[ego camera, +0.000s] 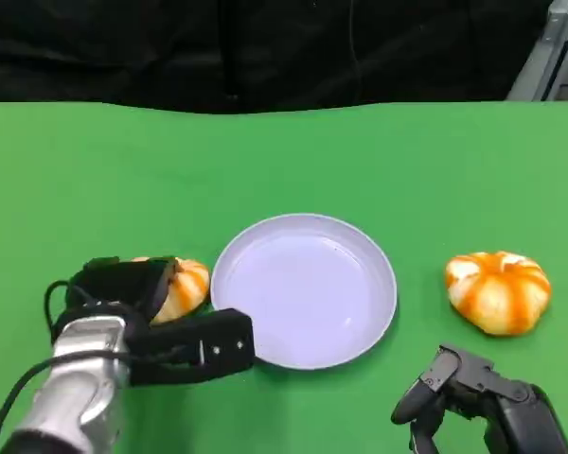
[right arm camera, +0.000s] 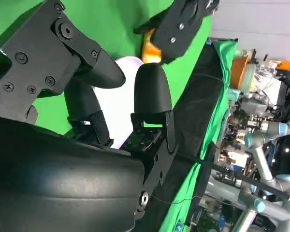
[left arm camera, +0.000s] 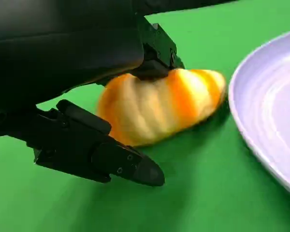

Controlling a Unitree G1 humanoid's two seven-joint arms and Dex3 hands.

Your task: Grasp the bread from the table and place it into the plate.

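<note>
2 breads, left hand [ego camera: 147, 312] closing on bread [ego camera: 182, 287] beside plate [ego camera: 304, 289] rim, right hand [ego camera: 473, 397] empty, fingers apart.

An orange-and-cream striped bread [ego camera: 183, 287] lies on the table just left of the round, pale lavender plate [ego camera: 304, 289].

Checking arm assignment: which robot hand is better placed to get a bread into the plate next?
Left. The left robot hand is already closing on the bread right beside the plate. The right robot hand sits low, holding nothing, apart from the other bread.
</note>
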